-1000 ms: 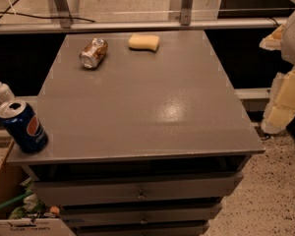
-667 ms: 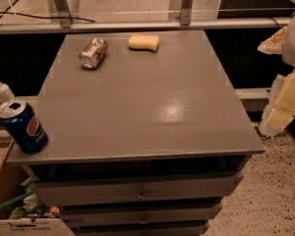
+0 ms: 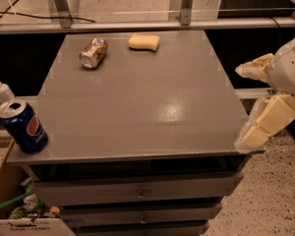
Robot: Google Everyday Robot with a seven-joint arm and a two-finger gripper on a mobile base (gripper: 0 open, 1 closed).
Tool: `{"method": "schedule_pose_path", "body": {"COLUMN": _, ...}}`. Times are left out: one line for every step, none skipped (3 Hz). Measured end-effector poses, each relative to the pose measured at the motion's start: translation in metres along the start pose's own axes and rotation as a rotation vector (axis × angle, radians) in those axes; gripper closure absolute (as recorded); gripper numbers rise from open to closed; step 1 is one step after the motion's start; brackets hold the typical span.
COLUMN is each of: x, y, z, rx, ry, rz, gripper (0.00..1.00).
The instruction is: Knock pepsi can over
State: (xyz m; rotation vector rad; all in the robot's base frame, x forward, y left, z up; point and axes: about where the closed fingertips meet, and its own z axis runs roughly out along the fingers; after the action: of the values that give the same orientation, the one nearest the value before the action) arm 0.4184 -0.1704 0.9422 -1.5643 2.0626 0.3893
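Observation:
The pepsi can (image 3: 23, 126) is dark blue with a round red-white-blue logo and a silver top. It stands upright at the front left corner of the grey table (image 3: 142, 102). My gripper (image 3: 253, 104) is at the far right of the view, beside the table's right front edge, far from the can. Its two cream-coloured fingers (image 3: 268, 122) are spread apart with nothing between them.
A brownish-gold and silver can (image 3: 93, 53) lies on its side at the back left of the table. A yellow sponge (image 3: 143, 42) lies at the back middle. A pump bottle (image 3: 0, 87) stands left of the table. Drawers (image 3: 137, 193) are below the tabletop.

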Motion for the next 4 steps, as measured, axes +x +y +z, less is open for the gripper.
{"method": "schedule_pose_path", "body": {"x": -0.031, "y": 0.025, "z": 0.027, "rx": -0.080, "ry": -0.184, "rz": -0.001, "gripper": 0.00}}
{"method": "schedule_pose_path", "body": {"x": -0.058, "y": 0.036, "z": 0.024, "rx": -0.115, "ry": -0.270, "rz": 0.004, "gripper": 0.00}}
{"method": "schedule_pose_path", "body": {"x": -0.047, "y": 0.032, "z": 0.024, "rx": -0.096, "ry": -0.225, "rz": -0.001, "gripper": 0.00}}
{"method": "schedule_pose_path", "body": {"x": -0.051, "y": 0.035, "z": 0.018, "rx": -0.105, "ry": -0.317, "rz": -0.028, "gripper": 0.00}}
